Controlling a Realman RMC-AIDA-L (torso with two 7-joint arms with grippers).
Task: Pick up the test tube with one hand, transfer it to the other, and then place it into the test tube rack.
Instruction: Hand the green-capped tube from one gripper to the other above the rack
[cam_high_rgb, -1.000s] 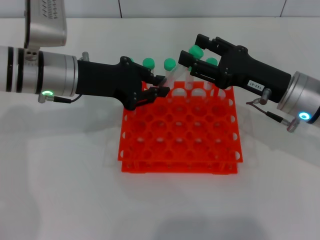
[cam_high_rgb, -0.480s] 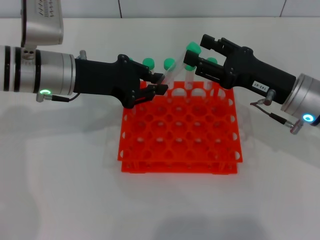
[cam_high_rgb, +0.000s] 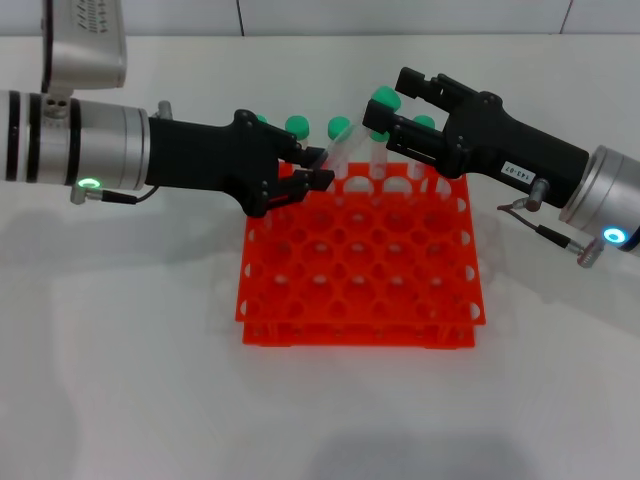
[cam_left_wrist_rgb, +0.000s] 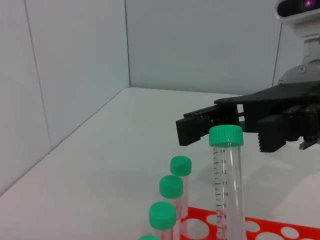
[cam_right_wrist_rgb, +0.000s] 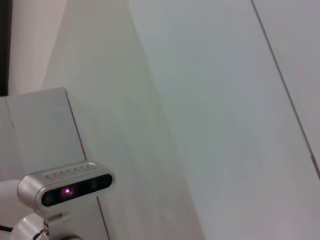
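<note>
My left gripper (cam_high_rgb: 322, 168), plain black with a green wrist light, is shut on the lower part of the test tube (cam_high_rgb: 383, 98) and holds it over the back of the orange-red rack (cam_high_rgb: 360, 270). The tube's green cap is raised above the other caps. My right gripper (cam_high_rgb: 384, 96), black with a white label, is open, with one finger on each side of that cap. The left wrist view shows the tube (cam_left_wrist_rgb: 227, 190) standing up, with the right gripper (cam_left_wrist_rgb: 227, 127) open behind its cap. The right wrist view shows none of the task's things.
Other green-capped tubes (cam_high_rgb: 297, 125) (cam_high_rgb: 424, 122) stand in the rack's back row; they also show in the left wrist view (cam_left_wrist_rgb: 171, 186). The rack's edge (cam_left_wrist_rgb: 280, 232) shows there too. The rack's front rows of holes hold nothing. White table (cam_high_rgb: 120, 380) surrounds the rack.
My left gripper and the tube's cap have shifted slightly to the left. My right gripper drifted a little right, then back. Its fingers stay apart around the cap.
</note>
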